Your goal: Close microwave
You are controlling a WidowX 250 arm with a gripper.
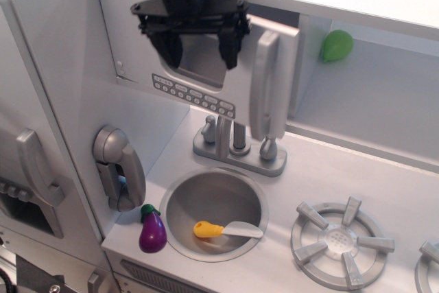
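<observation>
The pale grey microwave (206, 66) sits at the top of the toy kitchen. Its door is swung nearly flush with the cabinet front, with only a small gap at the handle side. The door shows a clear window, a row of small buttons (193, 95) and a tall grey vertical handle (265, 87) at its right edge. My black gripper (199, 49) is open, with its fingers spread in front of the door window, left of the handle. Whether the fingers touch the door cannot be told. It holds nothing.
A grey wall phone (118, 167) hangs at the left. Below are a faucet (236, 143), a round sink (214, 206) holding a yellow-handled knife (223, 229), a purple eggplant (152, 230) and a burner (339, 241). A green pear (336, 45) sits on the open shelf at the right.
</observation>
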